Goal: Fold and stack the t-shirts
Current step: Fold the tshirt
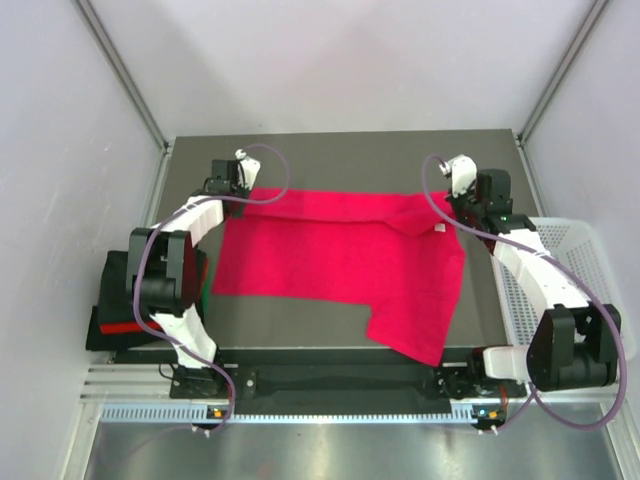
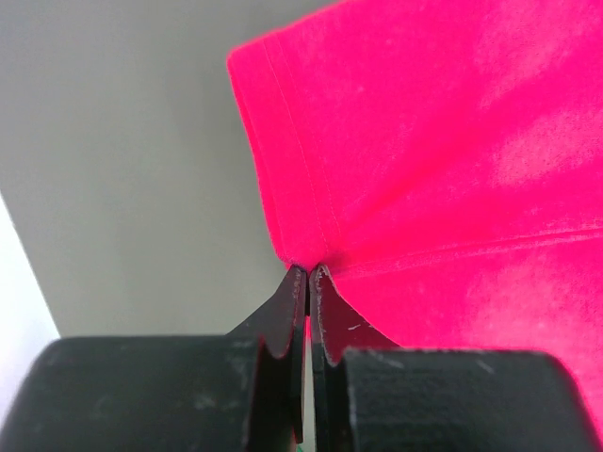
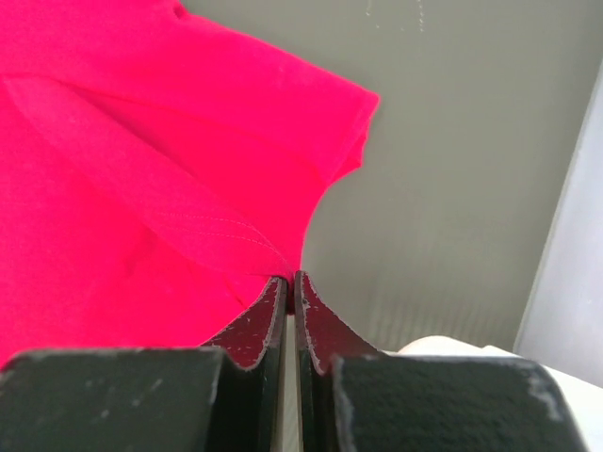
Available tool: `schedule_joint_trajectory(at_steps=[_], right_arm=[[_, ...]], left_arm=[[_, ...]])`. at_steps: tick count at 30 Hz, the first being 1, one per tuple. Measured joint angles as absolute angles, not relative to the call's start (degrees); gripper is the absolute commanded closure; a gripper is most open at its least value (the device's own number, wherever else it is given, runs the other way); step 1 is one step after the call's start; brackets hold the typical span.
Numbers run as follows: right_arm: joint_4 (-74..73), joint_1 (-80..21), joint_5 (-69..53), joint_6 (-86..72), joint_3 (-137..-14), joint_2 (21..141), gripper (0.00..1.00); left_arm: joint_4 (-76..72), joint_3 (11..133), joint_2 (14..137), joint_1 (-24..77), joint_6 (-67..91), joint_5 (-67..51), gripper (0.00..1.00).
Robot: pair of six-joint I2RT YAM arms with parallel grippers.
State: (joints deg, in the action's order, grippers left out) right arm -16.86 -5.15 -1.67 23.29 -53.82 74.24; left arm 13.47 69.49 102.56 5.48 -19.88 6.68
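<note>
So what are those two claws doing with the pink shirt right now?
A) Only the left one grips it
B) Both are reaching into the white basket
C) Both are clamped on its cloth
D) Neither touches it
C: the wrist views show the left gripper and the right gripper each with jaws closed on a pinch of the magenta t-shirt, at its far side.

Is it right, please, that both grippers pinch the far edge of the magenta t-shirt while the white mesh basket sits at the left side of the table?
Not quite: the white mesh basket sits at the right side of the table, as the top external view shows. The left gripper and right gripper do each pinch the far edge of the magenta t-shirt.
</note>
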Motion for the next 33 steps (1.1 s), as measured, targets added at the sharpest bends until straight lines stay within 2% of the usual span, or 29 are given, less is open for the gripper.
schedule_joint_trajectory(at_steps=[8,9,12,15,22,27,33], right_arm=[[-16.9,-5.7,-4.7,21.8,-51.2,73.2,1.0],[-17.0,-5.7,-5.0,21.6,-50.9,73.2,1.0],[-17.1,-5.9,-6.0,21.2,-50.1,73.1,1.0],[-17.5,-6.0,-6.6,21.1,-49.4,72.5,1.0],[-17.5,-6.0,-7.7,20.8,-49.4,72.0,1.0],[-17.5,-6.0,-8.1,20.8,-49.4,72.0,1.0],[-17.6,-6.0,-8.4,20.8,-49.4,72.0,1.0]], left_arm=[[13.3,66.3,102.0,4.6,-18.2,7.4,1.0],[13.3,66.2,102.0,4.5,-18.0,7.5,0.99],[13.7,66.2,102.0,4.2,-17.5,8.1,0.87],[14.7,66.7,101.5,4.2,-16.4,8.9,0.84],[15.4,70.2,97.8,4.1,-14.8,9.5,0.84],[16.2,74.5,98.8,4.1,-13.5,10.7,0.85],[16.8,74.3,99.2,4.1,-12.7,9.2,0.85]])
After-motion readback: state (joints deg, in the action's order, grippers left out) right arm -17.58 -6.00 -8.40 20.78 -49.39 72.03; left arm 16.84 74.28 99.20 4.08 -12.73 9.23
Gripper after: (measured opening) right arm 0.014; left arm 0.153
